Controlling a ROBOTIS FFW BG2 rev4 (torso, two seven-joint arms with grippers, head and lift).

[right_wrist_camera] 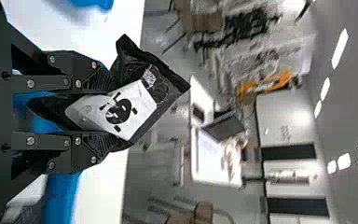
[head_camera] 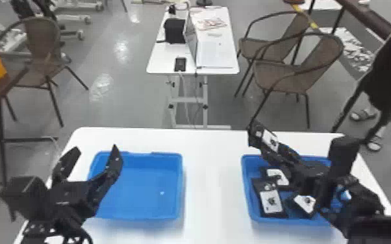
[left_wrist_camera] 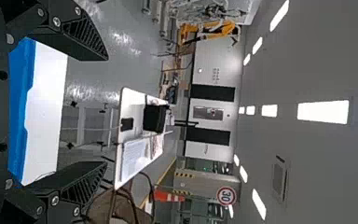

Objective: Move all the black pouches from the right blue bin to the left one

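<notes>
While the left jaws stand spread near the left edge of the worktop [head_camera: 214, 146], the right jaws pinch a pouch [right_wrist_camera: 142, 100] above the right bin [head_camera: 285, 221], likely to clear its rim; more pouches [head_camera: 271, 201] lie inside.

Head view: I have a lane of bare table [head_camera: 214, 181] between left bin [head_camera: 181, 188] and right bin [head_camera: 247, 198]; their facing walls bar a low crossing. Left gripper [head_camera: 96, 149] blocks the left bin's outer side, its inner half open from above. Right gripper [head_camera: 281, 156] and held pouch [head_camera: 270, 141] crowd the right bin's far inner corner; rim clearance there looks hard to judge.
</notes>
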